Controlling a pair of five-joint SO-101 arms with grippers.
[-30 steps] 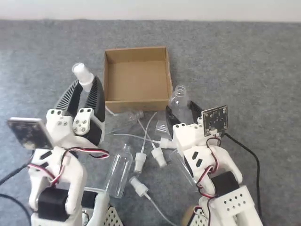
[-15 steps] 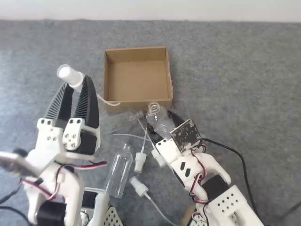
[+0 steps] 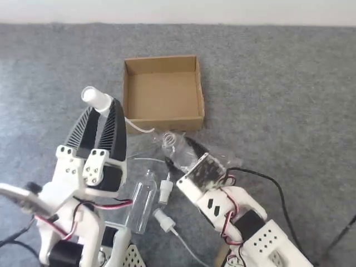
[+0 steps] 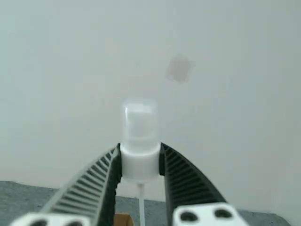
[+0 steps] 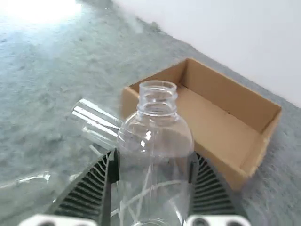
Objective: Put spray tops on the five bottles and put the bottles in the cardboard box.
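As things stand: each arm holds one half of a pair, and the two halves are not joined.
Left gripper: clamped on a spray top, whose cap end sticks out past the fingertips. Its thin tube runs back between the fingers and trails off toward the other arm.
Right gripper: closed around the body of a clear bottle, with the open neck pointing out ahead of the fingertips.
Key relation: the bottle's long axis runs along the right fingers. Its mouth lies off to the side of the left gripper, near the tube's free end, so the left arm probably has to bring the tube round to that mouth.
Box: just ahead of the bottle's neck, with no bottle in it yet.
Loose parts: another bottle and spare spray tops lie on the carpet between the arms, behind both sets of fingertips.
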